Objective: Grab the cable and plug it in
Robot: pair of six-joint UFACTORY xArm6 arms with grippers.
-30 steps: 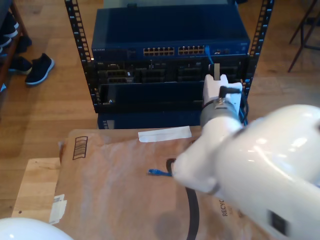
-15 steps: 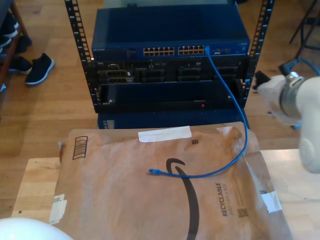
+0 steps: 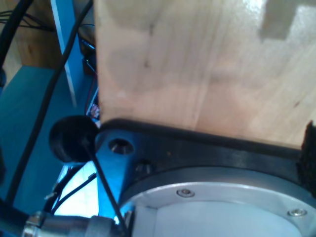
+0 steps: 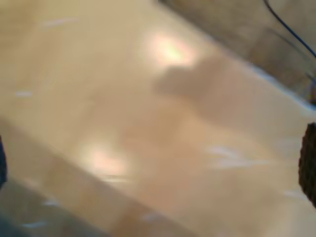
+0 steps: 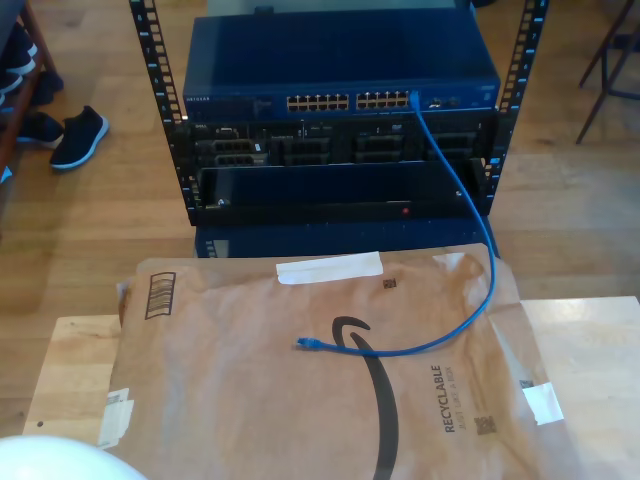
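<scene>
On top of the brown paper envelope [image 5: 300,400] lies the loose plug [image 5: 306,344] of the cable [image 5: 455,330]; its other end sits in the switch [image 5: 340,100]. We think it is light and bendy, so we should pinch the plug. One claw stands open, but we cannot read the other, nor tell how near the cable is.

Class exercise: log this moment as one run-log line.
cable: one end in switch port | free plug: on paper mailer | grippers: one open, other unreadable
</scene>
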